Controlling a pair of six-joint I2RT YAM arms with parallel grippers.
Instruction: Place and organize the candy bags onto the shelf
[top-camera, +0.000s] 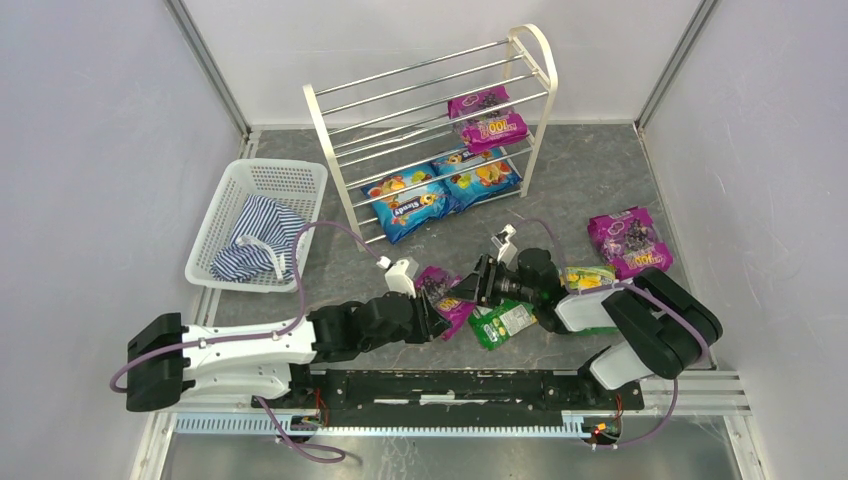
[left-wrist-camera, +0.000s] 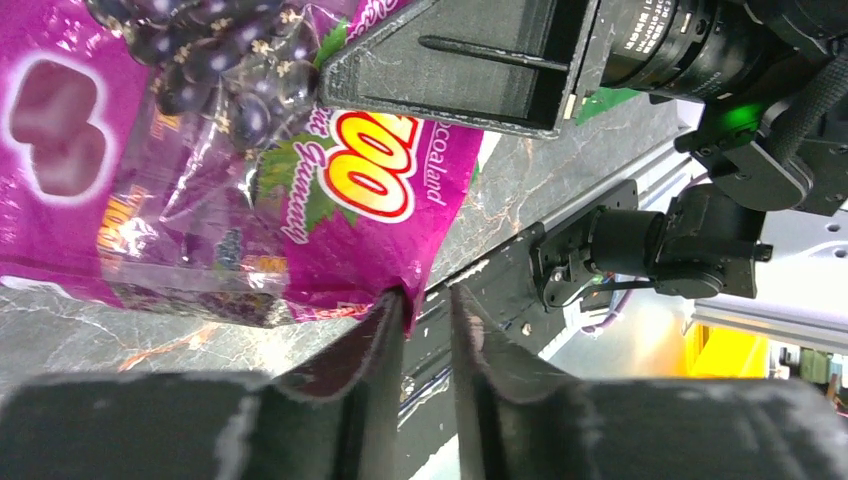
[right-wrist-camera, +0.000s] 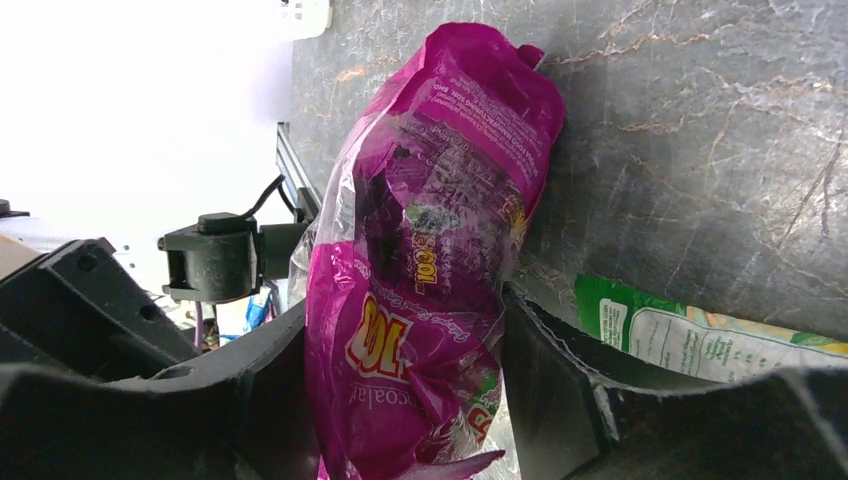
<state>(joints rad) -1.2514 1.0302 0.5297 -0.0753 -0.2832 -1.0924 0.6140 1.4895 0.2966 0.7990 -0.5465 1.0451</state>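
A magenta-purple grape candy bag (top-camera: 441, 291) lies crumpled on the dark floor between my two grippers. My right gripper (top-camera: 479, 285) is closing on it; in the right wrist view the bag (right-wrist-camera: 440, 200) fills the gap of the gripper (right-wrist-camera: 405, 302). My left gripper (top-camera: 431, 313) is at the bag's near corner. In the left wrist view its jaws (left-wrist-camera: 428, 297) stand a narrow gap apart, and the bag (left-wrist-camera: 200, 150) only touches one fingertip (left-wrist-camera: 392, 305). The shelf (top-camera: 325, 130) stands at the back with one magenta bag (top-camera: 488, 120) and two blue bags (top-camera: 440, 193) on it.
A green FOX'S bag (top-camera: 505, 322) lies by the right gripper, and another (top-camera: 590, 277) sits partly under the right arm. A magenta bag (top-camera: 628, 240) lies at the right. A white lattice basket (top-camera: 262, 172) with striped cloth (top-camera: 255, 242) stands at the left.
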